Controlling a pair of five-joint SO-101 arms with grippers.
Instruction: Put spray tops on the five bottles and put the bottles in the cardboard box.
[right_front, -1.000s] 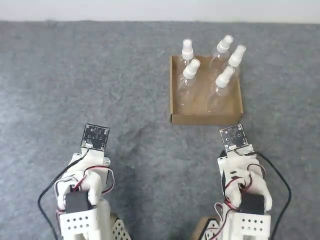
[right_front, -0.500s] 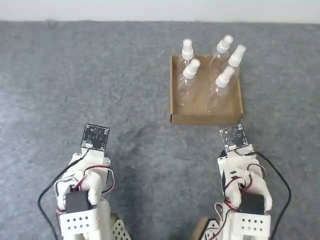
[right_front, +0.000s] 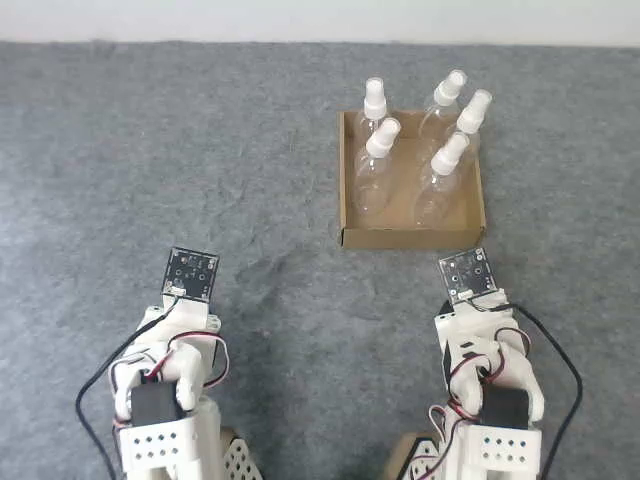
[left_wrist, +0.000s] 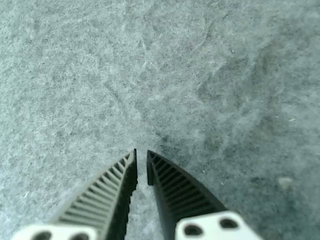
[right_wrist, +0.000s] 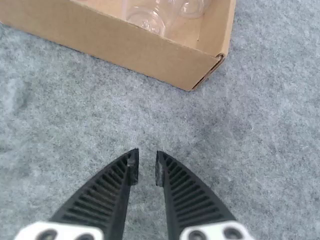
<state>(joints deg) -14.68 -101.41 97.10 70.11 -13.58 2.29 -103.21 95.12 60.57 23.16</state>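
Nothing has moved since the earlier frames: arms, box and contents lie as they did.

Item: five bottles (right_front: 372, 185), clear plastic, rounded bodies narrowing to slim necks, each with a white spray top (right_front: 383, 137). All stand or lean inside the cardboard box (right_front: 412, 238), an open, shallow brown tray on the grey felted worktop (right_front: 200, 150).

Position: box just ahead of the right tool (right_wrist: 146, 155), its near corner close in front of the tips; ahead of the left tool (left_wrist: 141, 152) and well off to its right side.

Tool state: both all but pressed together, a thin slit between the ribbed tips, pinching nothing, over bare worktop.

Handling, as a judgement: seemingly empty, so light and easily toppled; thin walls likely to give under a hard squeeze; smooth and slippery. Best held at the neck just under the white top, or across the upper body.

Condition: whether every top is seated fully home cannot be told from above; task appears complete.
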